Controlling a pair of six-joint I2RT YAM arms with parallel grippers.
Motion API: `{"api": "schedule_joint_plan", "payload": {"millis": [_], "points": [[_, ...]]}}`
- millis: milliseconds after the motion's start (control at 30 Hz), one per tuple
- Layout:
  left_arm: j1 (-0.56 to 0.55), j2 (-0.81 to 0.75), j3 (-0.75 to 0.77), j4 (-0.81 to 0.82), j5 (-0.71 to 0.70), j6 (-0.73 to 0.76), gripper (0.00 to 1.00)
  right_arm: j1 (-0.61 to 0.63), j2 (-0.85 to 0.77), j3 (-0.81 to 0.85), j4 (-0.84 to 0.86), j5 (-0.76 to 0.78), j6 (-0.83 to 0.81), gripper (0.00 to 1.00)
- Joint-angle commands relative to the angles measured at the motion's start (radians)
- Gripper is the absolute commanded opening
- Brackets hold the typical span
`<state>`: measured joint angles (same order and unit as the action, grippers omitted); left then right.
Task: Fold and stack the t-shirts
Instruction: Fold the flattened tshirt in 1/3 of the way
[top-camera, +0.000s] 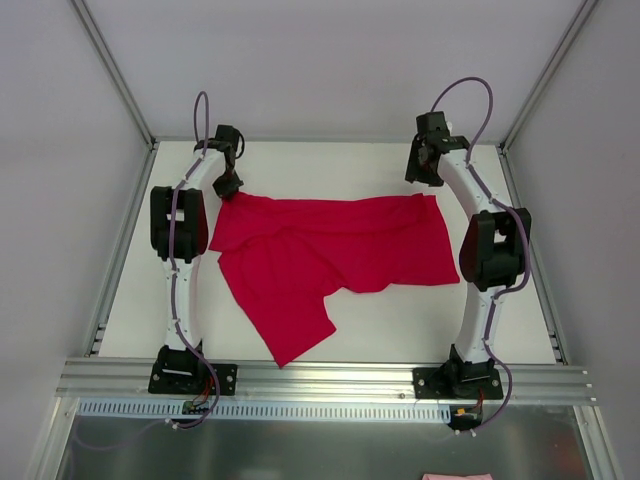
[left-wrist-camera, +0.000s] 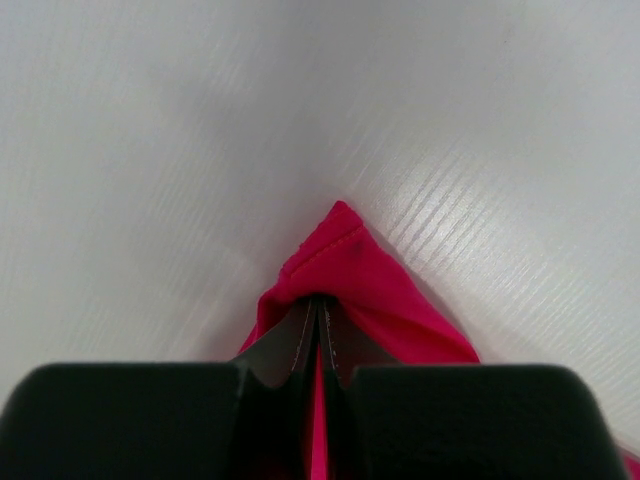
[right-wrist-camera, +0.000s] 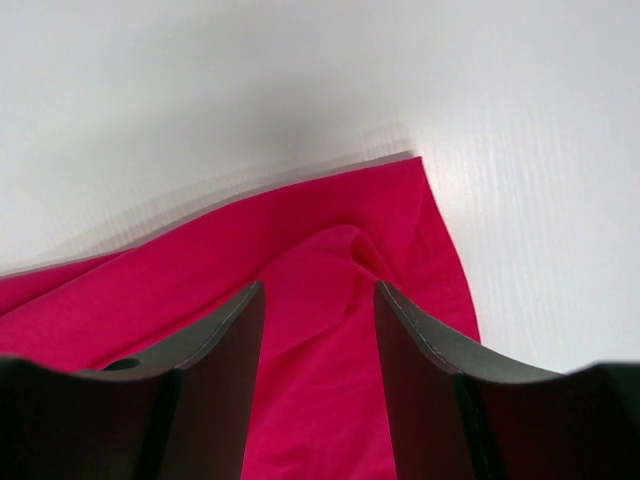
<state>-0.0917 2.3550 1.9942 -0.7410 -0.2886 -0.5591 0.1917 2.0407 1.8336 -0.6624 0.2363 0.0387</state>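
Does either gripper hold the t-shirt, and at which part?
The left gripper is shut on a corner of the t-shirt. The right gripper is open above another corner, gripping nothing.

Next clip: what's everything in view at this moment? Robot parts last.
t-shirt: one, crimson red, lying rumpled across the middle of the table.
table: one, white, under the t-shirt.
rail: one, silver, along the table's near edge, carrying both arm bases.
pink item: one, at the bottom edge of the top view, mostly cut off; cannot tell what it is.
left arm: one, white and black, left of the t-shirt.
right arm: one, white and black, right of the t-shirt.
left end effector: one, black, shut on the t-shirt's far-left corner.
right end effector: one, black, open, above the far-right corner.
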Motion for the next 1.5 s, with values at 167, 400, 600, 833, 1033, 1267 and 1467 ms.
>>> {"api": "schedule_joint_plan", "payload": {"millis": [167,400,600,833,1033,1267,1467], "points": [[-0.002,-0.043,-0.046,-0.011,0.022,0.010,0.00,-0.001,0.029,0.043,-0.062,0.098,-0.019,0.51],[-0.002,-0.059,-0.080,0.002,0.025,0.011,0.00,0.000,0.044,-0.008,-0.036,0.090,-0.008,0.52],[-0.002,-0.056,-0.078,0.003,0.029,0.016,0.00,-0.001,0.053,-0.048,-0.011,0.080,-0.005,0.51],[-0.002,-0.057,-0.078,0.006,0.039,0.027,0.00,-0.001,0.065,-0.091,0.029,0.057,0.004,0.51],[-0.002,-0.051,-0.075,0.014,0.052,0.031,0.00,-0.001,0.087,-0.037,0.018,0.049,-0.003,0.51],[-0.002,-0.045,-0.071,0.020,0.066,0.041,0.00,-0.005,0.119,0.041,0.006,0.054,0.009,0.51],[-0.002,-0.043,-0.069,0.023,0.072,0.047,0.00,-0.012,0.119,0.053,0.024,0.041,0.043,0.51]]}}
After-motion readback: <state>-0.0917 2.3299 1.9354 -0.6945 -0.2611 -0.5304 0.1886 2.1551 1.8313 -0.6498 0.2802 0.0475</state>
